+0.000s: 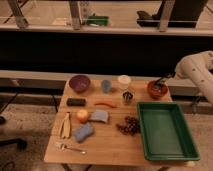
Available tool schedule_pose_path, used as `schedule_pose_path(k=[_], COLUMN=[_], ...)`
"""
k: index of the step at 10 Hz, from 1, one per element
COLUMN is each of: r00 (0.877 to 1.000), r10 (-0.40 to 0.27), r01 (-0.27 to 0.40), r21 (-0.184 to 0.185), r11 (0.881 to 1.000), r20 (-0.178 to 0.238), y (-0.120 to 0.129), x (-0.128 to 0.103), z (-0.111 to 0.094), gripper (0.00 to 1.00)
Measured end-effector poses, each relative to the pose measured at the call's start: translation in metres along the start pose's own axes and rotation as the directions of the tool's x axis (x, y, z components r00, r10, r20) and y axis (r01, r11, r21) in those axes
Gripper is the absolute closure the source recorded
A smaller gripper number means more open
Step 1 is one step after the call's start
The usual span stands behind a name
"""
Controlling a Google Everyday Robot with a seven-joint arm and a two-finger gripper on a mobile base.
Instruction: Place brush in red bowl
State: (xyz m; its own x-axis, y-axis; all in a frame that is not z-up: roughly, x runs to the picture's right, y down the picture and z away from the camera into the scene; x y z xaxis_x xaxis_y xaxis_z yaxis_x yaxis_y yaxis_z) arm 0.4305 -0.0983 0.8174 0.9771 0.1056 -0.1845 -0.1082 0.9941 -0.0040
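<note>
The red bowl (157, 90) sits at the far right corner of the wooden surface (107, 145). A white arm (196, 71) reaches in from the bowl's right. The dark tool (162, 81) at its end slants down and left until its tip is over the bowl's inside.

The tool's jaws are pressed together, narrow. A small dark shape that I take for the brush (157, 88) lies inside the bowl right at the tool's tip. Its long axis seems to follow the tool's slant: the low end is in the middle of the bowl and the other end points up and right toward the arm. From here I cannot part the brush's outline from the tool's. So I cannot tell whether the jaws pinch it or it lies loose in the bowl, or which end is the head.

A green tray (166, 150) lies just in front of the bowl, on the side nearer me. A small metal can (128, 97) stands close to the bowl's left. In a row further left of the bowl stand a white cup (124, 81), a blue cup (106, 86) and a purple bowl (79, 83). Grapes (130, 125) lie nearer me and to the left of the bowl, beside the tray. A flat black block (76, 102), a blue sponge (83, 132), a banana (65, 125) and a fork (70, 147) all lie well apart from the bowl, far to its left.
</note>
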Motion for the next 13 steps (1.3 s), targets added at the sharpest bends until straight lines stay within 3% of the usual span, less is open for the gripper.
schedule_pose_path(k=[8, 13], r00=[0.997, 0.987], r10=[-0.075, -0.159], r01=[0.075, 0.16], r21=[0.006, 0.018], r11=[0.997, 0.987], r20=[-0.018, -0.017], y=[-0.005, -0.006], x=[-0.013, -0.024], z=[0.02, 0.027], gripper=[1.0, 1.0])
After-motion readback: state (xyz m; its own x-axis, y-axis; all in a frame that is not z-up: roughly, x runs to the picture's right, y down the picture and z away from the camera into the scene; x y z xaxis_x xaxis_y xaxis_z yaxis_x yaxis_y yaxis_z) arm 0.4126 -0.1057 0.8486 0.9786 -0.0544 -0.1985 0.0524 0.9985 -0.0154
